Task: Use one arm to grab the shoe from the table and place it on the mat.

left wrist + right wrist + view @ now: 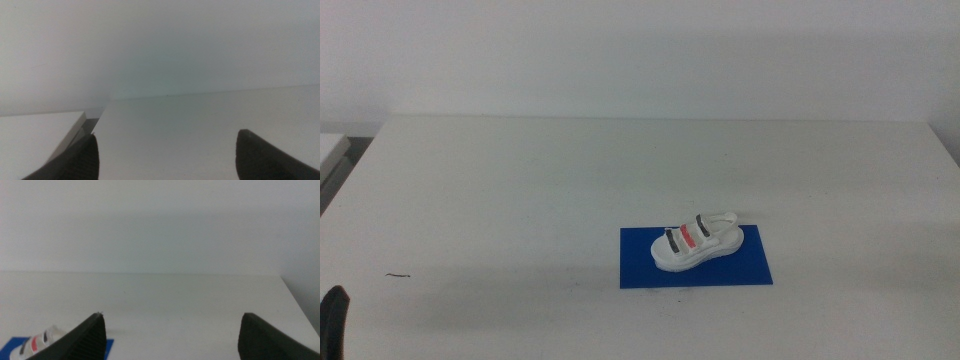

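Note:
The white shoe (694,240), a small sandal with dark straps and one red strap, lies on the dark blue mat (640,270) right of the table's centre. No gripper touches it. The right wrist view catches the shoe (37,343) and a corner of the mat (11,344) beside one jaw. My right gripper (170,335) is open, holds nothing, and does not appear in the middle view. My left gripper (167,152) is open too, with nothing between its jaws. Only a dark piece of the left gripper (334,318) pokes in at the middle view's lower left corner.
The white table (520,180) stretches wide around the mat, with a plain white wall behind. A small dark mark (398,276) sits on the tabletop near the left front. A second white surface (35,137) adjoins the table's left edge.

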Controlling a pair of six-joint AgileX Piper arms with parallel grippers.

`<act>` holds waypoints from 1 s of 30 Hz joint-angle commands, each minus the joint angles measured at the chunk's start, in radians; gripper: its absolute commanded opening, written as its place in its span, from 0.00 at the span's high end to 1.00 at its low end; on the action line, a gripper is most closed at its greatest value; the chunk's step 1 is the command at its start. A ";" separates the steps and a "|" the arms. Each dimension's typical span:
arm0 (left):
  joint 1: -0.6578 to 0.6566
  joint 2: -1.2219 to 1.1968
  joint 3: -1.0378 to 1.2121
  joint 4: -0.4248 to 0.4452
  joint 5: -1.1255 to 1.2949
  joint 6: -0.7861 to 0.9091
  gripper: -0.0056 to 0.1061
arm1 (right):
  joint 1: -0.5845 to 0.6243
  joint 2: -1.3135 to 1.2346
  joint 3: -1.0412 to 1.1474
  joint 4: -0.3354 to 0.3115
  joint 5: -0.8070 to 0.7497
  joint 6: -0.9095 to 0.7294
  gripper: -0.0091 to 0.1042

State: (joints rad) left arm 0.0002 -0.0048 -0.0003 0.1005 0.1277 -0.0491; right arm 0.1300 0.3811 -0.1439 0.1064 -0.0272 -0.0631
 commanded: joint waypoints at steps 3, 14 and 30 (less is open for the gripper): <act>0.000 0.005 0.000 -0.004 -0.012 -0.001 0.11 | -0.010 -0.048 0.032 -0.012 -0.018 -0.002 0.33; 0.000 0.005 0.000 -0.004 -0.012 -0.001 0.11 | -0.039 -0.057 0.065 -0.045 -0.050 -0.029 0.32; 0.000 0.005 0.000 -0.004 -0.012 -0.001 0.11 | -0.100 -0.381 0.144 -0.106 0.105 -0.011 0.10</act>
State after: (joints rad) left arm 0.0002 -0.0048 -0.0003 0.1005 0.1277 -0.0491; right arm 0.0379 0.0063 -0.0036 0.0106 0.0588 -0.0643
